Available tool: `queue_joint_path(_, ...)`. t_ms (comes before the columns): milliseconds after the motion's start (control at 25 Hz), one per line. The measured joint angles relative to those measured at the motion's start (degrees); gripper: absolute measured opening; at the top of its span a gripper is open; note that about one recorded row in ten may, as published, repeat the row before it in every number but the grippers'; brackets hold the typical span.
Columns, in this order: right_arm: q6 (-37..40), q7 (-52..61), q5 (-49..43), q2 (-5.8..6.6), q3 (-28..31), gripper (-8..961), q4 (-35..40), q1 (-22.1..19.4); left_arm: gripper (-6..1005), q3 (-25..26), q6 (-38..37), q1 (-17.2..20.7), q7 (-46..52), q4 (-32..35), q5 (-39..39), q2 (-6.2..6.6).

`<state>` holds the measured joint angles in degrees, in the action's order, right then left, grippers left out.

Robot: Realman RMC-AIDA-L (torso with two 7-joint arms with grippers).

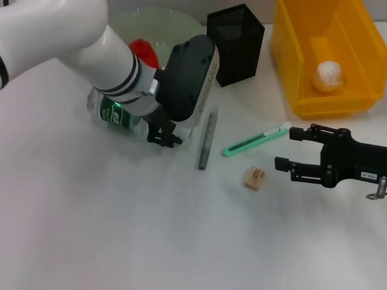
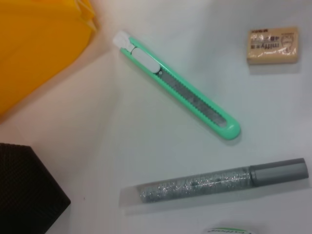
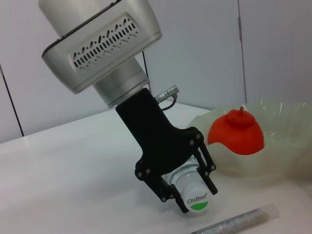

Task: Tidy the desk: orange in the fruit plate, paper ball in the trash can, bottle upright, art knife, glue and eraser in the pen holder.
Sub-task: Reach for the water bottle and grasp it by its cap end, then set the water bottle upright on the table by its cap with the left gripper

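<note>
My left hand (image 1: pixel 162 136) is closing around the neck of the bottle (image 1: pixel 115 113), which lies on its side on the white surface (image 1: pixel 121 229), just in front of the fruit plate (image 1: pixel 158 27). The orange (image 1: pixel 144 51) sits in that plate. My right hand (image 1: pixel 288 148) hovers open near the eraser (image 1: pixel 254 177), holding nothing. The glue (image 1: pixel 207 140) and art knife (image 1: pixel 254 141) lie between my hands. A pale ball, probably the paper ball (image 1: pixel 328 75), rests in the trash can (image 1: pixel 289 54) beside the pen holder (image 1: pixel 236 43).
</note>
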<state>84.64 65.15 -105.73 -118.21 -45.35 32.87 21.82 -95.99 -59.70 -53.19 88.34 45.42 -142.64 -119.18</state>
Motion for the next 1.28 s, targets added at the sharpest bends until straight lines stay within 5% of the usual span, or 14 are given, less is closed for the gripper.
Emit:
queue_joint_path(680,0.01,0.61,0.03,0.16,0.1,786,0.26,0.49,450,1.69,-5.16,0.65,3.86,5.09,0.55,-0.01)
queue_joint_path(1200,0.36,1.31,0.1,0.28,0.52,785,0.16,0.86,449,19.26,-17.93,0.38,5.53,9.81,3.85,0.35)
queue_joint_path(1280,0.56,1.31,0.09,0.32,0.52,785,0.1,0.9,449,25.16,-20.24,0.11,5.53,9.8,4.06,0.45)
